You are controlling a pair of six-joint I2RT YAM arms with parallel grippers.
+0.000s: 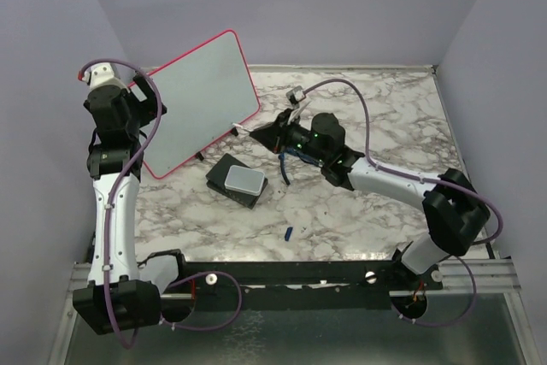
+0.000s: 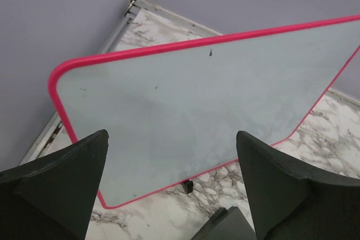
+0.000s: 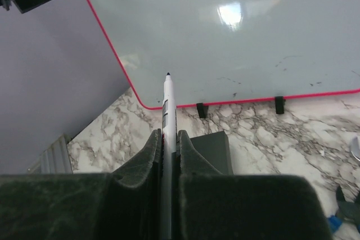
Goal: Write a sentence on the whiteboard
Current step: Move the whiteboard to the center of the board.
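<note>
Three pale lilac walls (image 1: pixel 342 6) are enclosing the station. A marble-patterned table (image 1: pixel 376 126) is filling the space between them, with a metal rail (image 1: pixel 299 273) running along its near edge. (Inspector)

Noting that. Where is the whiteboard sitting? (Clerk)

The whiteboard (image 1: pixel 201 96) is standing on its black feet (image 3: pixel 201 109) at the back left of the table, tilting backward toward the corner. A few dark specks and a patch of glare are showing on its face. (Inspector)

And the grippers? (Clerk)

The left gripper (image 2: pixel 171 139) is hovering by the board's left edge with its jaws spread wide, carrying nothing. The right gripper (image 3: pixel 167 136) is clamping tight on a marker (image 3: pixel 167 96), whose dark tip is pointing at the lower part of the board. Whether the tip is touching the face, I cannot tell. (Inspector)

Smaller items? (Clerk)

A dark block (image 1: pixel 239 181) topped with a grey-white pad is lying on the marble just in front of the board. A small blue piece (image 1: pixel 290 232) is lying nearer the rail, apart from the block. (Inspector)
</note>
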